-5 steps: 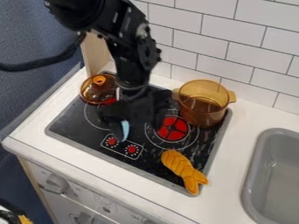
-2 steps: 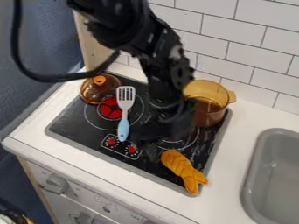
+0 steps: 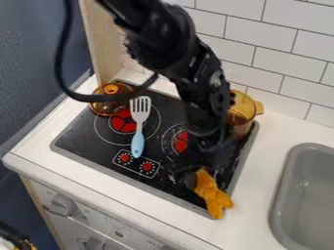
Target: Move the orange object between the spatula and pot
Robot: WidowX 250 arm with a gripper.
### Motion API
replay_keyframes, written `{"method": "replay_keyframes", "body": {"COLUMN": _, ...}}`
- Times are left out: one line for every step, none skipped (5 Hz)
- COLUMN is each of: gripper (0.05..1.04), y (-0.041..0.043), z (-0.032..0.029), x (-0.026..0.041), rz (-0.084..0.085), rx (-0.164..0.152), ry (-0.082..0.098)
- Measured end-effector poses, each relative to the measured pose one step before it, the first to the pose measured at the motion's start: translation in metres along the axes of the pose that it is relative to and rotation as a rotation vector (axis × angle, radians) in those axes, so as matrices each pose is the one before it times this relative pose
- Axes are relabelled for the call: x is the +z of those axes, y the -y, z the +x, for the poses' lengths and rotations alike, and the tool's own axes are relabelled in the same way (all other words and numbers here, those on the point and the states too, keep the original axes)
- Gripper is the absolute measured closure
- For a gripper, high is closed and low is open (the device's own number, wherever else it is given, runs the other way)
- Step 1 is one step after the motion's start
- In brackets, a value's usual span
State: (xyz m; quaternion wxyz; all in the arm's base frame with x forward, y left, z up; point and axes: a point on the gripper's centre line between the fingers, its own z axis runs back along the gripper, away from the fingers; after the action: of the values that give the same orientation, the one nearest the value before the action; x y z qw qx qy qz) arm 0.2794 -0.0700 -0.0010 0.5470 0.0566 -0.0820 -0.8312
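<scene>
The gripper point(image 3: 201, 170) is low over the front right of the stove, at the upper end of the orange object point(image 3: 212, 194), and covers part of it. That object, long with a forked lower end, lies by the stove's front right corner. Left of the arm, the spatula point(image 3: 139, 123) rests on the stove with its white slotted head toward the back and its light blue handle toward the front. An amber, see-through pot point(image 3: 244, 108) stands at the back right, partly hidden behind the arm.
An amber lid point(image 3: 108, 101) with an orange knob sits at the stove's back left. The grey sink point(image 3: 285, 195) is at the right, the tiled wall behind. The arm's cable loops over the lid.
From over the spatula's place, the gripper has moved right and toward the front, down to the orange object. The spatula and more of the left burner have come into sight.
</scene>
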Motion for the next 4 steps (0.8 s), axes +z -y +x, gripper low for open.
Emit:
{"method": "replay_keyframes", "body": {"gripper": 0.084, "y": -0.00614, "z": 0.00903, "x": -0.01194, "rz": -0.0052, "rx": -0.0044, "ry": 0.0228}}
{"method": "replay_keyframes", "body": {"gripper": 0.125, "y": -0.00585, "z": 0.00071, "x": -0.00254, "rz": 0.005, "rx": 0.004, "ry": 0.0075}}
{"method": "replay_keyframes", "body": {"gripper": 0.375, "y": 0.00178, "z": 0.00483, "x": -0.00042, "rz": -0.0078, "rx": -0.022, "ry": -0.0199}}
{"method": "replay_keyframes", "body": {"gripper": 0.585, "y": 0.00208, "z": 0.00202, "x": 0.00059, "rz": -0.0015, "rx": -0.0002, "ry": 0.0083}}
